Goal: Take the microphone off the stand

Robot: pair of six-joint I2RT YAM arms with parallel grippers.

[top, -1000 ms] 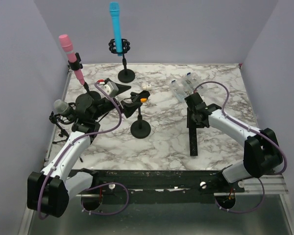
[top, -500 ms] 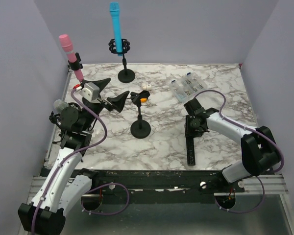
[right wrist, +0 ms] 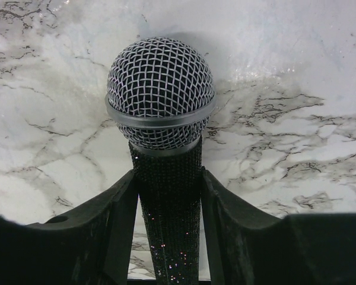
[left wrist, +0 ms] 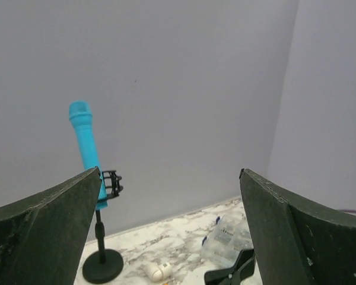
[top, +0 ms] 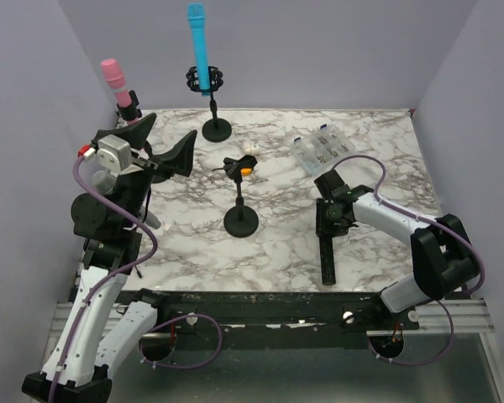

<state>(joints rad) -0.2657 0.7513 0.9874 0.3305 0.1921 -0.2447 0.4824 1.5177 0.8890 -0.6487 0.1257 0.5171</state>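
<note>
Microphone (right wrist: 165, 148), black glitter handle under a silver mesh head, is off its stand and pinched at the handle by the right gripper (right wrist: 167, 178), whose fingers press it from both sides. Its long axis runs crosswise to those fingers, with the head on the far side of the grip; from overhead the handle shows as a dark bar trailing toward the near edge. Whether it already rests on the white, grey-veined marble tabletop (top: 277, 252) I cannot tell, though the surface lies close beneath. Release looks like the remaining move. The empty black round-based stand (top: 240, 220) is well apart to the left, mid-table. The left gripper (left wrist: 169, 172), raised, spread wide and holding nothing, is farther off. Plain lilac walls (top: 319, 50) enclose the table.
</note>
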